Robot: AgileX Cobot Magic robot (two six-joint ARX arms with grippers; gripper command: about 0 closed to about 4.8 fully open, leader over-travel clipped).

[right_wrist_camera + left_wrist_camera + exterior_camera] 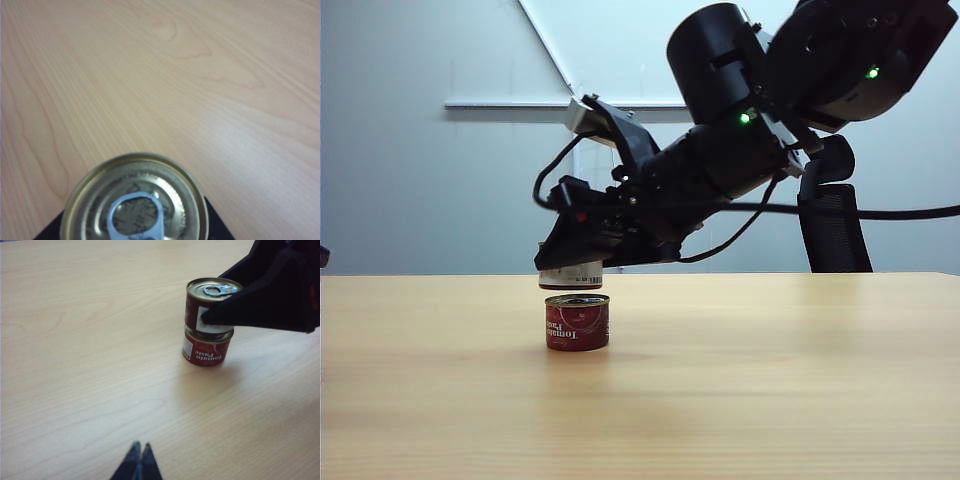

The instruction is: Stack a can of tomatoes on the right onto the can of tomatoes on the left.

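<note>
Tomato can [212,302] held in the right gripper [570,262], jaws pinching its sides, hovering just above a second tomato can [577,322] standing on the wooden table [770,380]. Left gripper [138,463] waits well apart, fingertips pressed together. Both cans look rigid, smooth-sided metal (likely slippery and fairly dense), so a mid-wall grip seems right, lowered level onto the rim.

Lower can [206,351] label reading "Tomato Paste" upside down, lid embossing illegible
</note>
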